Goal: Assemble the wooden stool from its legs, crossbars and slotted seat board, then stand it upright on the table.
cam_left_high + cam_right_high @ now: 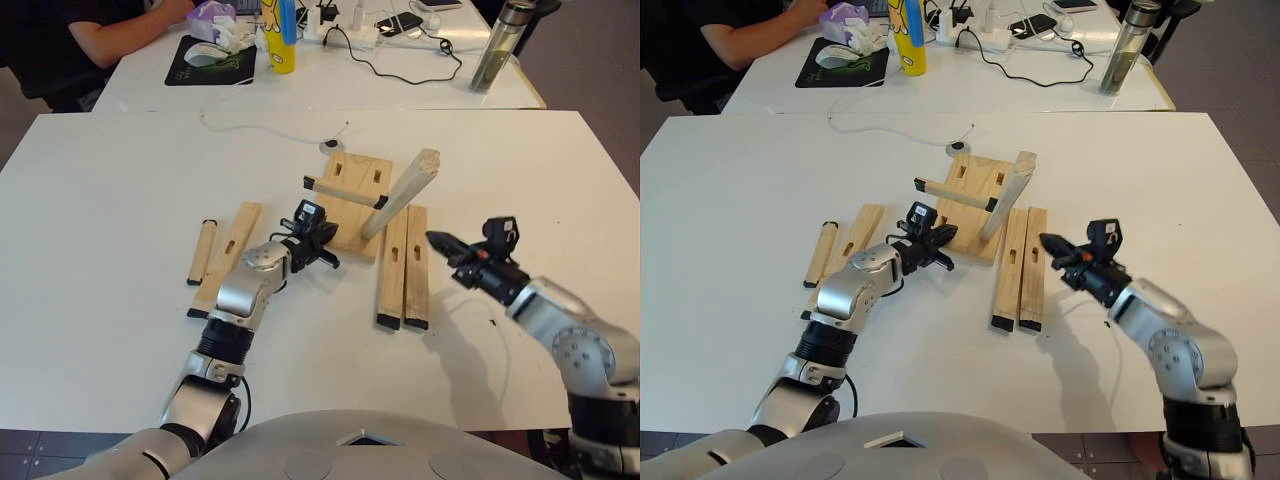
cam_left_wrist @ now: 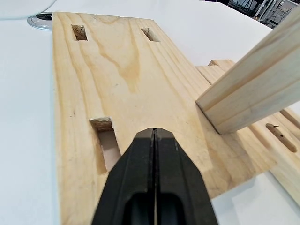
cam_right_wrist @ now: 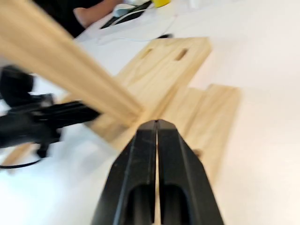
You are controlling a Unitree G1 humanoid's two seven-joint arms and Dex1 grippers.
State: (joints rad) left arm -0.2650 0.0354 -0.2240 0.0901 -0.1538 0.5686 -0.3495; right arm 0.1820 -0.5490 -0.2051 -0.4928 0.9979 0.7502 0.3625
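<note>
A: Scanning left to right: short crossbar (image 1: 204, 252) and slotted leg (image 1: 230, 256) flat on desk (image 1: 120, 200). And left gripper (image 2: 154, 133)?
B: Fingers shut, empty, over near edge of slotted seat board (image 1: 352, 205); tilted leg (image 1: 402, 193) rises from it. Then right gripper (image 1: 435, 239), fingers shut, empty, beside two flat legs (image 1: 403, 268).

One seat board (image 1: 355, 215), four legs (image 1: 417, 265), two crossbars (image 1: 204, 250)

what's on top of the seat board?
One leg stands tilted on the seat board, crossbar jutting from it; left pincer at the near edge. Under the leg: covered.
</note>
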